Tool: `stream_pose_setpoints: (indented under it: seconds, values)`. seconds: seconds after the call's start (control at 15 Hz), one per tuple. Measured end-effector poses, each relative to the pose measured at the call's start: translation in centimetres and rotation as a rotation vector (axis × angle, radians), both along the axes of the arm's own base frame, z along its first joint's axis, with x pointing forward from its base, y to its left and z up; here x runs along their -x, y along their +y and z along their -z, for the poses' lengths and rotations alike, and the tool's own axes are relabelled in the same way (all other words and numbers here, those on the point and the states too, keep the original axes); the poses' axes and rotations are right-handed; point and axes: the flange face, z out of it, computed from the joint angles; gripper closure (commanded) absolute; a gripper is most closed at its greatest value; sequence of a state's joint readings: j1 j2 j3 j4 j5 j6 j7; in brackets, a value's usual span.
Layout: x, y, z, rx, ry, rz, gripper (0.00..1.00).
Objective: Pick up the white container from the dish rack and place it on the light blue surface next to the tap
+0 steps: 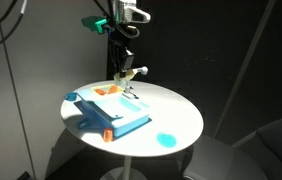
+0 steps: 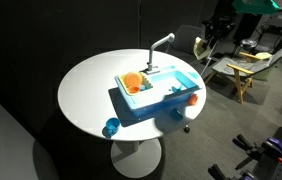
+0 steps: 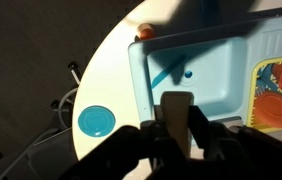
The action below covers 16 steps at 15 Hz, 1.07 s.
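White plastic is seen between the 2 dark fingers (image 3: 157, 132) of the gripper (image 3: 176, 128) in the wrist view. The container (image 3: 176, 105) is clamped there and held above the blue surface (image 3: 211, 75), over the basin's edge at the bottom of that view. The rack (image 3: 276, 95) is recorded at the right edge, apart from the container. The tap (image 2: 159, 45) is noted upright at the unit's far side in an exterior view. 1 blue disc (image 3: 96, 122) lies on the table (image 3: 106, 78) beside the unit.

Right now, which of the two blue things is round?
The small bright blue disc on the white table; the light blue sink unit is rectangular and larger.
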State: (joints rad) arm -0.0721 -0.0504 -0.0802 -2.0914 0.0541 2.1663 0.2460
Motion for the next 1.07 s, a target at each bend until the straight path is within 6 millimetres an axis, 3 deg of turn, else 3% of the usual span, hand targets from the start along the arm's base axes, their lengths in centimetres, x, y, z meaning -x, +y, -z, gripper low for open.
stream_pose_setpoints:
  seconds: [0.53,1.07]
  values:
    - [0.9,-6.3,0.2,0.023,-0.015,0.112,0.92]
    - [0.3,-11.1,1.0,0.202,0.019,0.156,0.92]
